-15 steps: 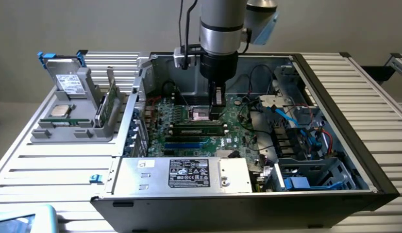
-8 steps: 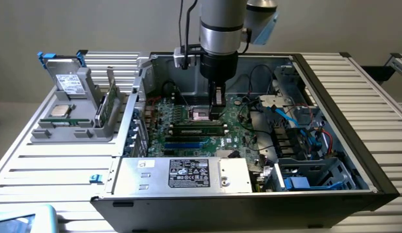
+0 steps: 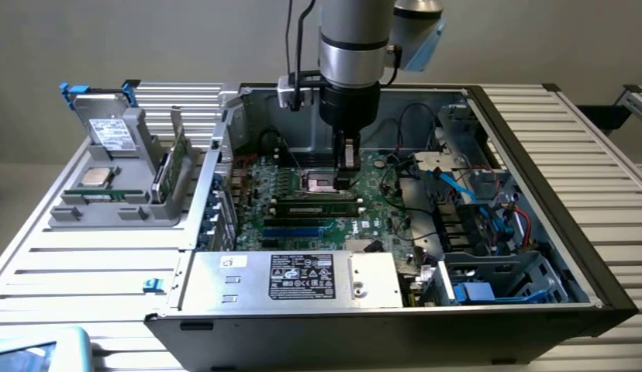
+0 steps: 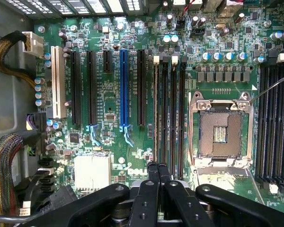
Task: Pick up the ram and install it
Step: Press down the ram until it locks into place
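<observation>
Under wrist cam: black two-finger gripper [image 4: 159, 171] clenched, nothing seen betw. jaws, tips at slot-row end. Judged: push straight down, no tilt, w/ even force. Beyond, long thin green ram stick [image 3: 317, 206] sits on edge in slot near square metal CPU socket [image 3: 327, 183], long axis along slots, exterior view's left–right.

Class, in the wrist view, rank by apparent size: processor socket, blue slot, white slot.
Largest: the processor socket.
Then the blue slot and the white slot, too alike to rank.
</observation>
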You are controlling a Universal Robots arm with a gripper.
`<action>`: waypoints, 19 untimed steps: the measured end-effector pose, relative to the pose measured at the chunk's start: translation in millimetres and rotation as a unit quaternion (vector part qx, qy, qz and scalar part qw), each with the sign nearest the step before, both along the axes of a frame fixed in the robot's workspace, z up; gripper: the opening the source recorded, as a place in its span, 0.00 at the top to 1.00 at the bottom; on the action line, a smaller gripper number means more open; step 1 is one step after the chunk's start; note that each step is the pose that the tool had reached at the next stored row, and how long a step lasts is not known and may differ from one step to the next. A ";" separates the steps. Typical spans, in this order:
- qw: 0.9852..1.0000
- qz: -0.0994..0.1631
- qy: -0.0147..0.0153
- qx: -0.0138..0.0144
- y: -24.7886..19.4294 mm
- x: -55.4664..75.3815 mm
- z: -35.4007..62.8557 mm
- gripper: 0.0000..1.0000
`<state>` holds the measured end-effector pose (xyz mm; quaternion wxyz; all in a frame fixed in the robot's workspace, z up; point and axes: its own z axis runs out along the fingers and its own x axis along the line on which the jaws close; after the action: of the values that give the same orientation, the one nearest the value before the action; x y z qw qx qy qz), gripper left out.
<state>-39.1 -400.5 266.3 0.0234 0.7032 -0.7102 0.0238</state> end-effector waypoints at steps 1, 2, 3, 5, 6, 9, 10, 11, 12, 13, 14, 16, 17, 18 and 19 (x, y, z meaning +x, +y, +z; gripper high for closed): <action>1.000 0.000 0.000 0.000 0.0 0.0 0.0 0.89; 1.000 0.000 0.000 0.000 0.0 -0.1 0.0 0.89; 1.000 0.000 0.000 0.000 -0.1 -1.0 -0.3 0.89; 1.000 0.000 0.000 0.000 0.0 -3.3 -1.3 0.89; 1.000 0.000 0.000 0.000 0.0 -3.4 -2.2 0.89; 1.000 0.000 -0.001 0.000 0.0 -2.9 -6.7 0.89; 1.000 -0.001 -0.002 0.000 0.0 -2.2 -8.1 0.89; 1.000 -0.001 -0.002 0.000 0.0 -1.4 -9.4 0.89; 1.000 -0.001 -0.002 0.001 0.0 -0.6 -10.7 0.89; 1.000 -0.001 -0.002 0.002 0.0 0.0 -11.9 0.89; 1.000 -0.001 -0.002 0.003 -0.2 0.4 -13.2 0.89; 1.000 -0.001 -0.002 0.004 -1.1 0.5 -15.9 0.89; 1.000 -0.001 -0.002 0.004 -1.8 0.5 -17.1 0.89; 1.000 -0.001 -0.002 0.004 -2.2 0.8 -18.3 0.89; 1.000 -0.001 -0.002 0.004 -2.6 1.4 -19.4 0.89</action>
<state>-37.7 -403.1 246.9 0.0191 0.7024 -0.7112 0.0220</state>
